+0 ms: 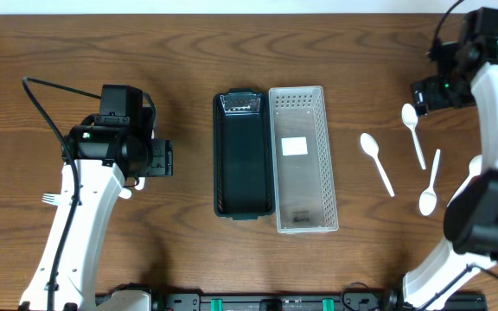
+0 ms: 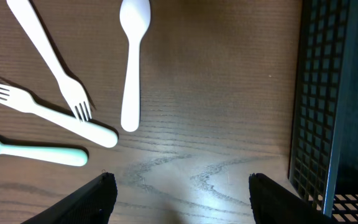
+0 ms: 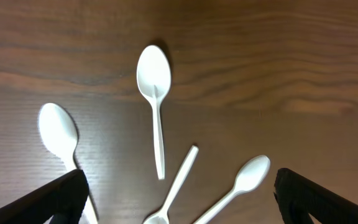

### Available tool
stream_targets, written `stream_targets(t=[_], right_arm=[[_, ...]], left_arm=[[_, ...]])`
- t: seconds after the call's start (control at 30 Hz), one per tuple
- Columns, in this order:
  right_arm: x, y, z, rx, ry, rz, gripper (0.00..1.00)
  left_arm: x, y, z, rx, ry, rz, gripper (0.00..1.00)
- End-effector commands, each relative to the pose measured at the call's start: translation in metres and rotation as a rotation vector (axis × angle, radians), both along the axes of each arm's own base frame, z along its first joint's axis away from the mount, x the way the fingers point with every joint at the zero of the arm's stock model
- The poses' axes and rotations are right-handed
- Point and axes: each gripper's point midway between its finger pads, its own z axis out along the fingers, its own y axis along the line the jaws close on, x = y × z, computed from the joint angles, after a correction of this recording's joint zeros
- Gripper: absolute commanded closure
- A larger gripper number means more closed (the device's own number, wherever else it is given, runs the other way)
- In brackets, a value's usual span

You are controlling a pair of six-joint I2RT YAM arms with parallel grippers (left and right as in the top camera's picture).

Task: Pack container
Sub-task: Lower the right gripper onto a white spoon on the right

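A black container (image 1: 242, 155) and a clear perforated container (image 1: 303, 160) stand side by side mid-table, both empty except for a label in the clear one. White plastic spoons lie to the right (image 1: 376, 161) (image 1: 413, 134) (image 1: 430, 186). They also show in the right wrist view (image 3: 155, 93) (image 3: 58, 127) (image 3: 244, 177). My right gripper (image 1: 425, 93) (image 3: 179, 190) is open and empty above them. Two white forks (image 2: 48, 50) (image 2: 48, 112), a white spoon (image 2: 132, 62) and a pale green handle (image 2: 36, 151) lie left of the black container (image 2: 328, 106). My left gripper (image 1: 152, 158) (image 2: 182, 202) is open and empty above bare wood.
A fourth spoon (image 1: 475, 164) lies partly under the right arm. A fork tip (image 1: 50, 199) shows beside the left arm. The table's back edge runs along the top of the overhead view.
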Motion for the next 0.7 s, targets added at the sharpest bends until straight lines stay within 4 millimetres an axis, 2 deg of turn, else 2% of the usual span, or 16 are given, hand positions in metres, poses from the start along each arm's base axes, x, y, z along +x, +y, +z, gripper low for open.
stream_targets(t=[0.0, 0.27, 0.67], right_arm=[[0.007, 0.000, -0.028, 0.012, 0.054, 0.057, 0.04], [0.010, 0.007, -0.090, 0.078, 0.164, 0.066, 0.08], [0.010, 0.011, -0.137, 0.122, 0.228, 0.037, 0.19]], left_arm=[[0.004, 0.002, 0.005, 0.012, -0.013, -0.003, 0.28], [0.004, 0.002, 0.005, 0.012, -0.013, -0.003, 0.28], [0.004, 0.002, 0.005, 0.012, -0.013, -0.003, 0.28]])
